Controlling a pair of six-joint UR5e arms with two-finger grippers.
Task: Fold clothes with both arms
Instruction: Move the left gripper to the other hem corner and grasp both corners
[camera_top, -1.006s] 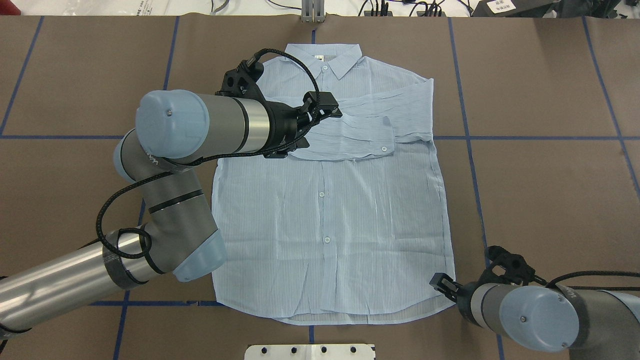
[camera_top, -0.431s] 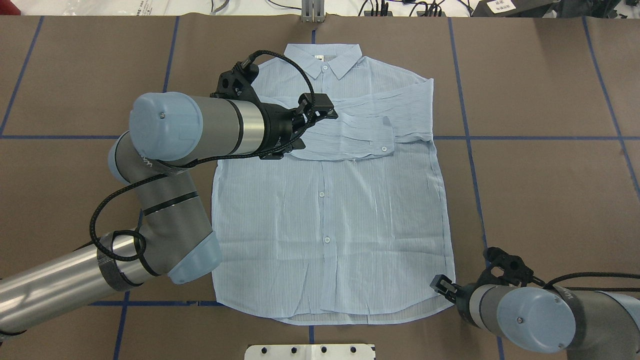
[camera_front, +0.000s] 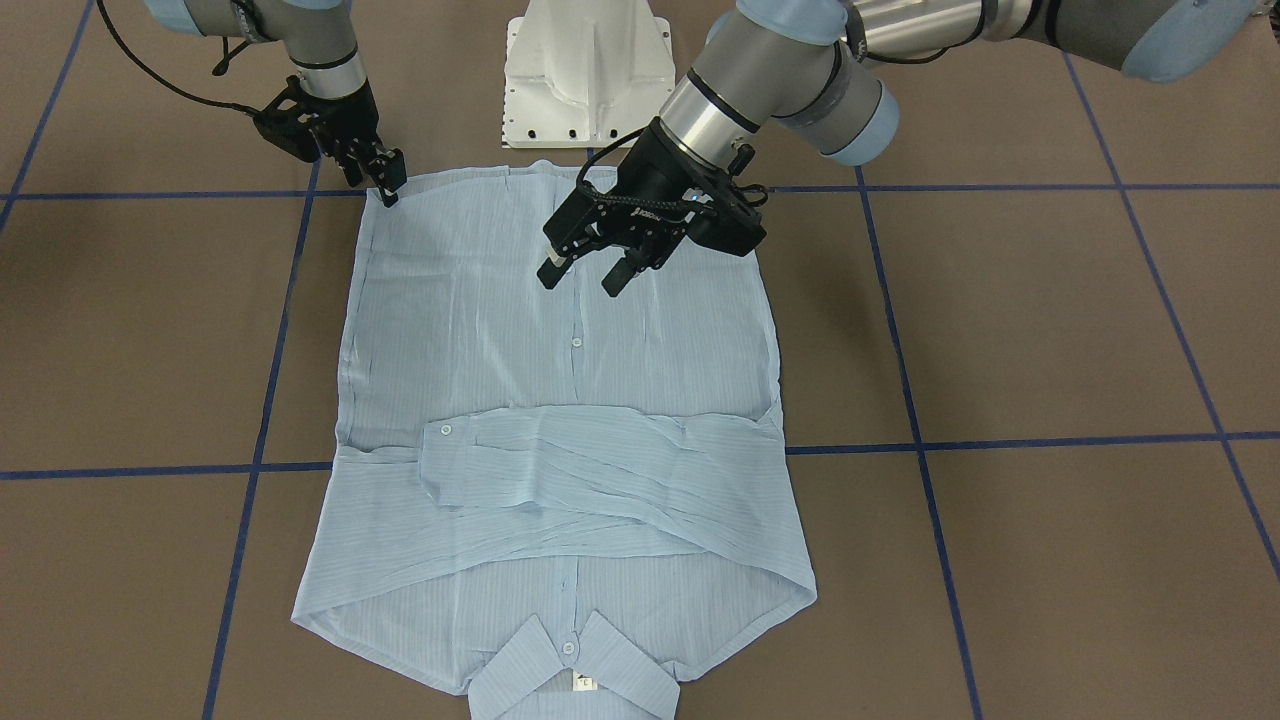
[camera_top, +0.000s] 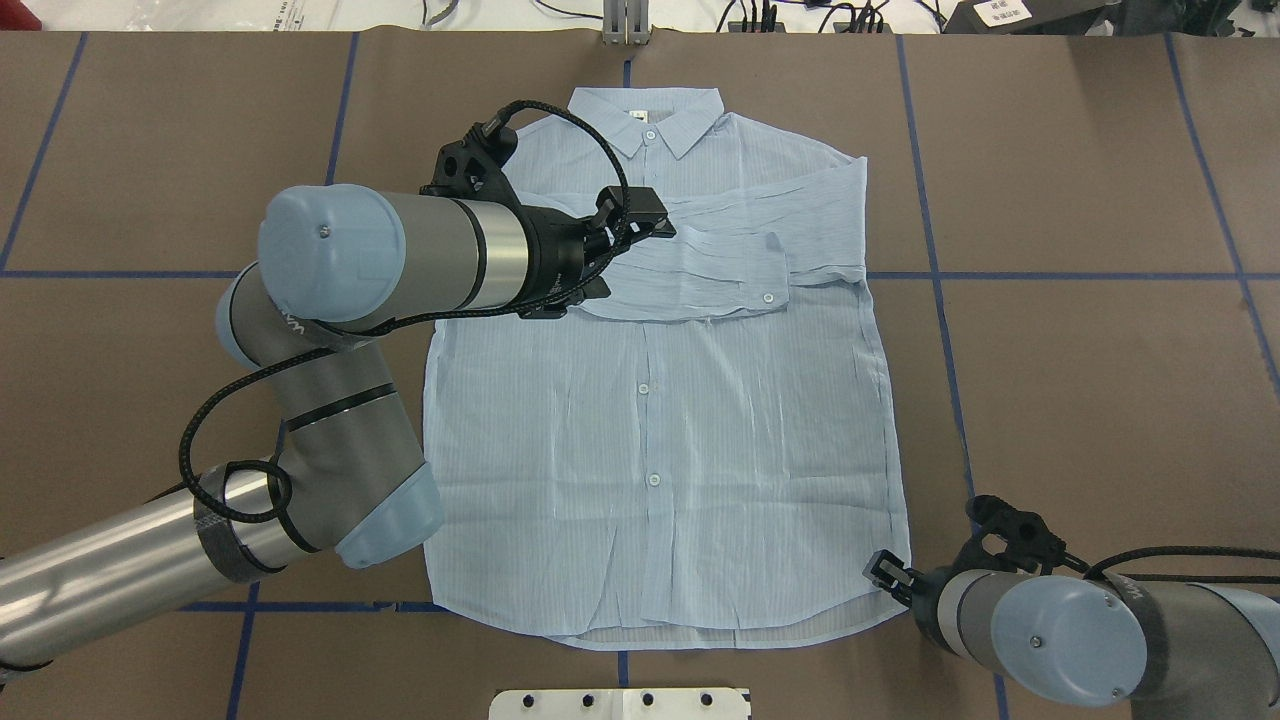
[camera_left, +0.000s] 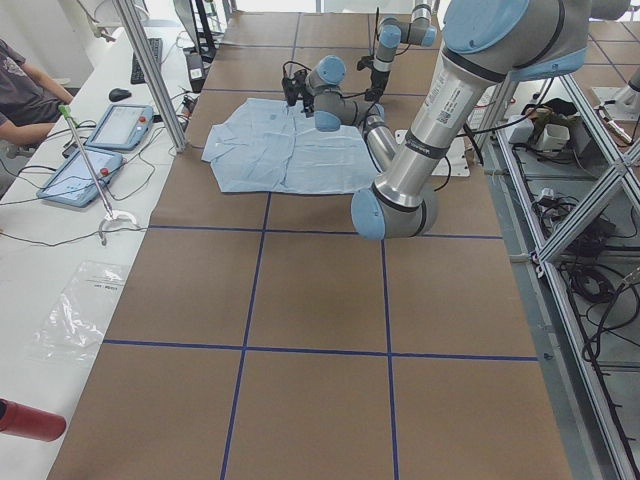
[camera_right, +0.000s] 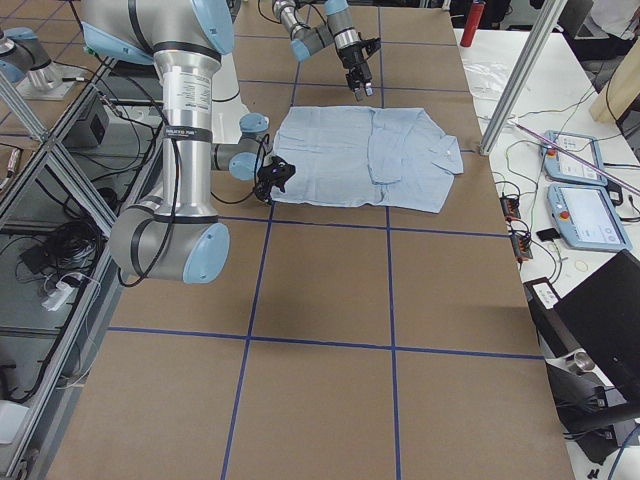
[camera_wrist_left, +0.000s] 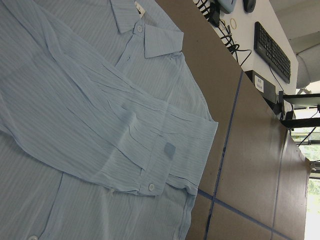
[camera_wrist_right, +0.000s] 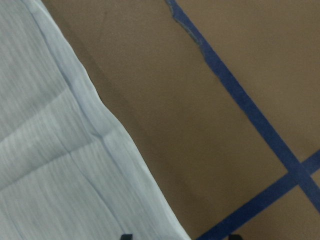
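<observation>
Since a second ago the left arm (camera_top: 400, 260) has drawn back a little toward its own side, carrying the left gripper (camera_front: 580, 279) with it. The right gripper (camera_front: 386, 183) has barely stirred.

Left jaws stand open and empty above the shirt (camera_top: 650, 440), whose folded sleeves (camera_top: 720, 265) lie just ahead of them. Right jaws sit low at the hem corner (camera_top: 900, 545). Their wrist view shows two dark tips apart, so I judge them open, holding nothing.

Flat and front up, the shirt rests on the worktop (camera_top: 1100, 400). Thin, limp and light, it should drape and slide easily. Pinching hem corners or shoulder seams looks wisest, lifting both sides together.

The front-facing view shows the gap between the left jaws, as does the overhead. The left wrist view shows the creases at the cuff (camera_wrist_left: 172, 165).
</observation>
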